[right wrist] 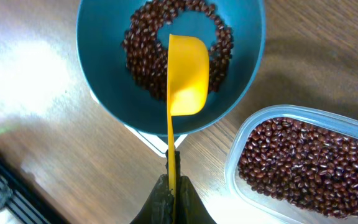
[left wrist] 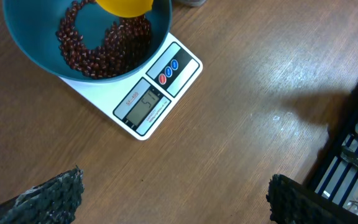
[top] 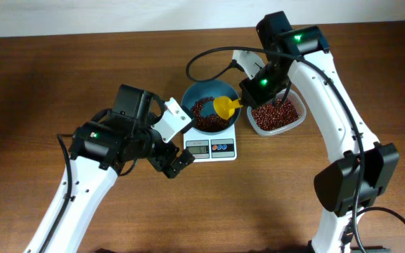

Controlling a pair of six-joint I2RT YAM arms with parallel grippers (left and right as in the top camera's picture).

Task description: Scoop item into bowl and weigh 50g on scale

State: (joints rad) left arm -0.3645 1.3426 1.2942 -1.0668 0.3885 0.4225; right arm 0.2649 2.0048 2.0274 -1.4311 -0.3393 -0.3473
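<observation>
The teal-blue bowl (top: 209, 102) (left wrist: 36, 43) (right wrist: 104, 81) stands on the white scale (top: 213, 148) (left wrist: 148, 102), with a ring of dark red-brown beans (right wrist: 145, 56) (left wrist: 98, 53) inside. My right gripper (right wrist: 173, 186) (top: 248, 95) is shut on the handle of a yellow scoop (right wrist: 185, 78) (top: 225, 106), whose tilted, empty cup hangs over the bowl. My left gripper (left wrist: 173, 199) (top: 176, 163) stands open over bare wood just in front of the scale's left corner, nothing between its fingers. The scale's grey display (left wrist: 143, 106) is lit.
A clear plastic container (right wrist: 303, 158) (top: 278, 116) full of the same beans sits just right of the scale. A black cable (top: 206, 60) loops behind the bowl. A dark slatted edge (left wrist: 353, 149) shows at the right of the left wrist view.
</observation>
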